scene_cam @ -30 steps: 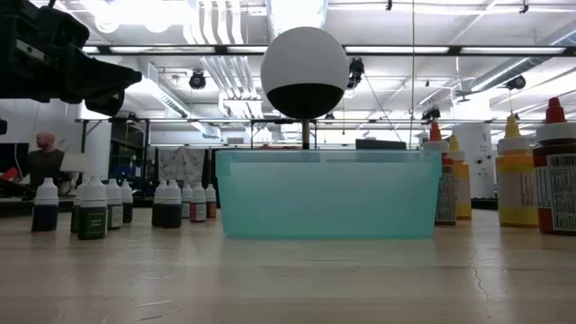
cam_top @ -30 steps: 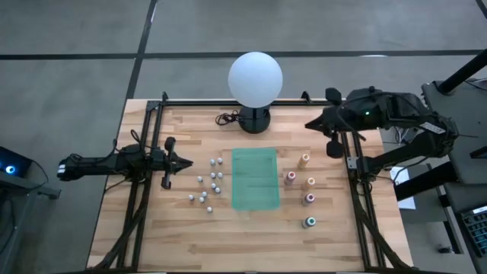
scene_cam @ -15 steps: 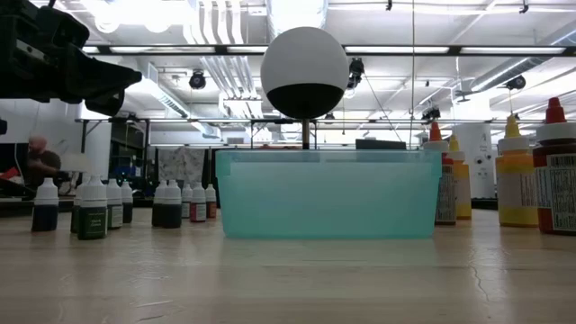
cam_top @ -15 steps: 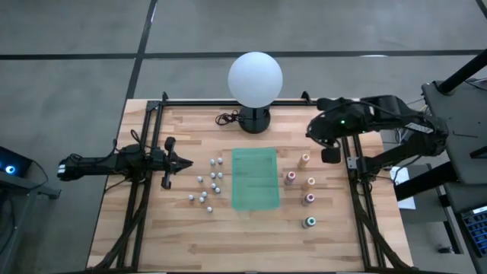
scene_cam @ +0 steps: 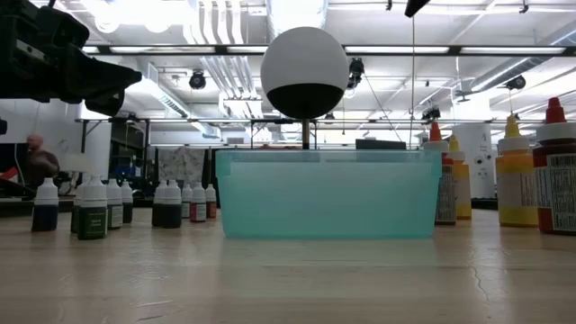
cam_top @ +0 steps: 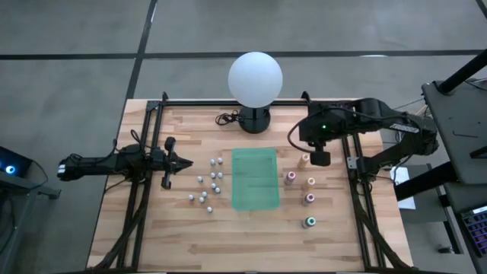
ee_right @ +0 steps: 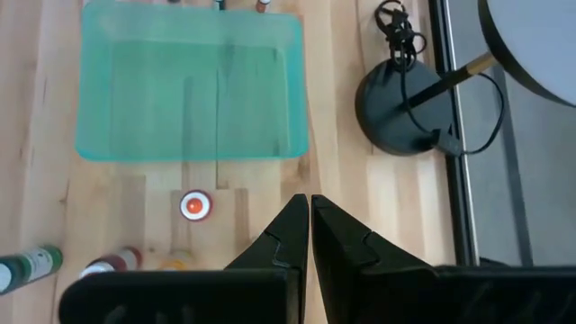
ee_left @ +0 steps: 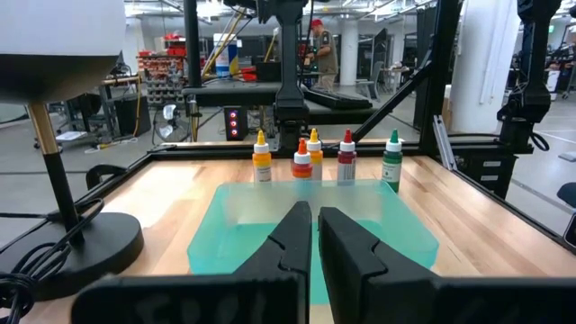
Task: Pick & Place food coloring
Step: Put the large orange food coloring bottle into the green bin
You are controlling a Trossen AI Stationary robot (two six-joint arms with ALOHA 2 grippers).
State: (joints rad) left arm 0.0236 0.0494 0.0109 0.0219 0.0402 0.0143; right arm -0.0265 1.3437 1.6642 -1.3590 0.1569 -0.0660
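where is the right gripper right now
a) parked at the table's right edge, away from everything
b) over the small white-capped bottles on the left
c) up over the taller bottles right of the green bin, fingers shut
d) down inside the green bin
c: in the high view the right gripper hangs by the orange-topped bottle, right of the green bin, and its wrist view shows the fingers pressed together.

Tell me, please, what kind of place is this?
Probably a large robotics lab or workshop: a wooden table with a black metal frame, open ceiling ducts and strip lights, and shelves of equipment behind.
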